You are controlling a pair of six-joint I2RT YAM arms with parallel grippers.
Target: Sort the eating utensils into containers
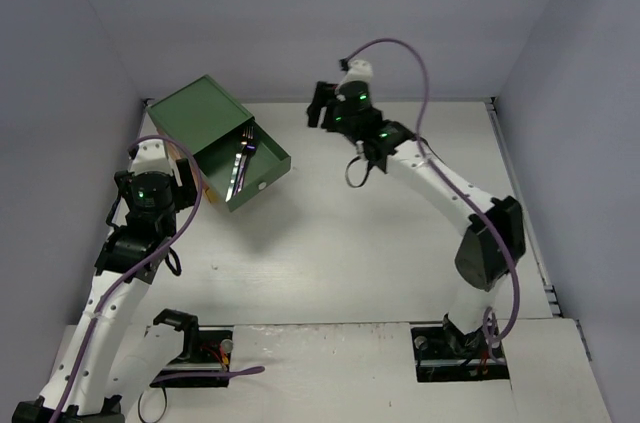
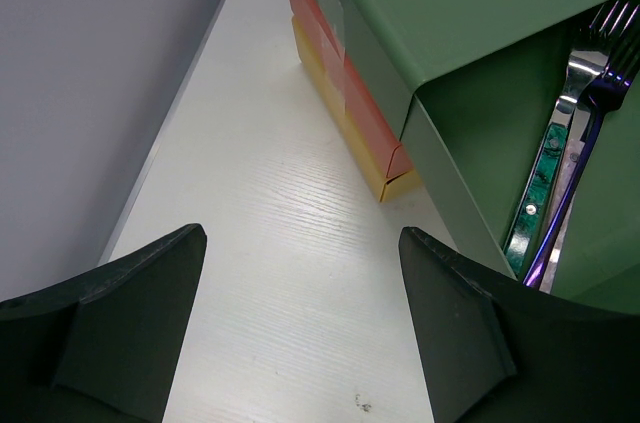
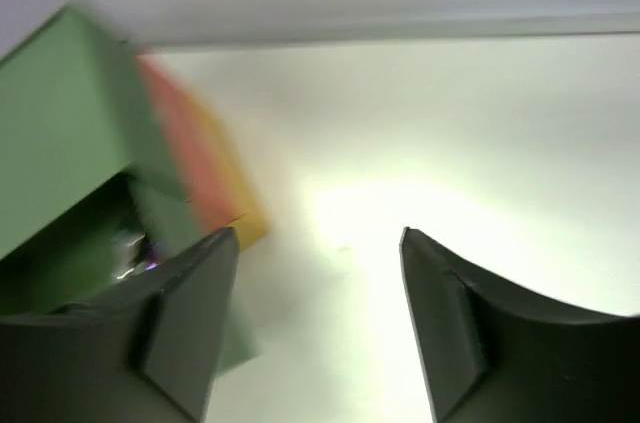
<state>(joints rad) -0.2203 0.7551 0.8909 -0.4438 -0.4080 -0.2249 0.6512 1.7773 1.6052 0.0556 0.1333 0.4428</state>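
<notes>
The green-topped chest stands at the back left with its green top drawer pulled out. Several utensils lie in that drawer; the left wrist view shows a teal-handled fork and a purple fork. The orange-red drawer and the yellow drawer below it are shut. My left gripper is open and empty over bare table beside the chest's left side. My right gripper is open and empty, right of the chest; its view is blurred.
The white table is boxed in by grey walls at the back and both sides. The open drawer's white knob faces the table's middle. The left wall runs close to my left gripper.
</notes>
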